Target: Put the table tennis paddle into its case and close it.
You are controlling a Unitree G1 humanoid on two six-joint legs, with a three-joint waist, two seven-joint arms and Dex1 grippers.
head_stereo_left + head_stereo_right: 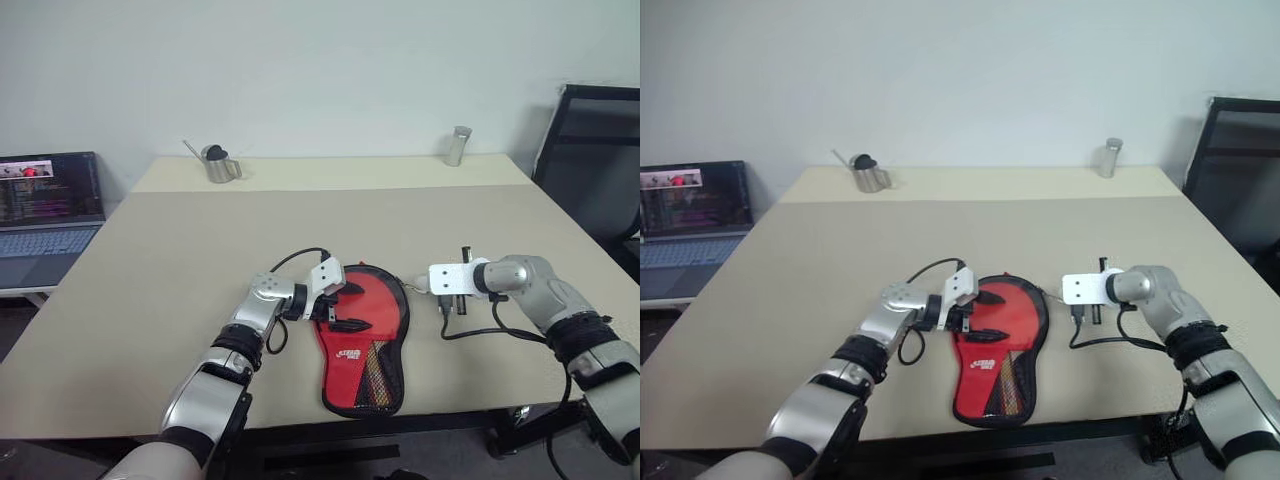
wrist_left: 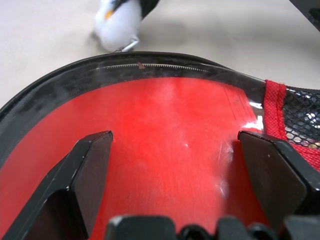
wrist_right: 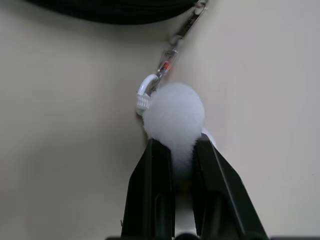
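Note:
The case (image 1: 365, 372) lies flat near the table's front edge, red side with white lettering and black mesh facing up. Inside its black rim (image 2: 60, 85) shows the case's own round red face; the table tennis paddle's (image 1: 380, 298) handle is hidden under the mesh. My left gripper (image 1: 349, 307) hovers open just over the left part of that red face, one finger (image 2: 87, 170) on each side. My right gripper (image 3: 179, 145) is to the right of the case, shut on the white fluffy charm (image 3: 175, 112) that hangs from the zip pull (image 3: 170, 52).
A small metal watering can (image 1: 217, 165) stands at the table's back left and a metal cylinder (image 1: 458, 146) at the back right. A laptop (image 1: 45, 215) sits left of the table and a black chair (image 1: 600, 160) to the right.

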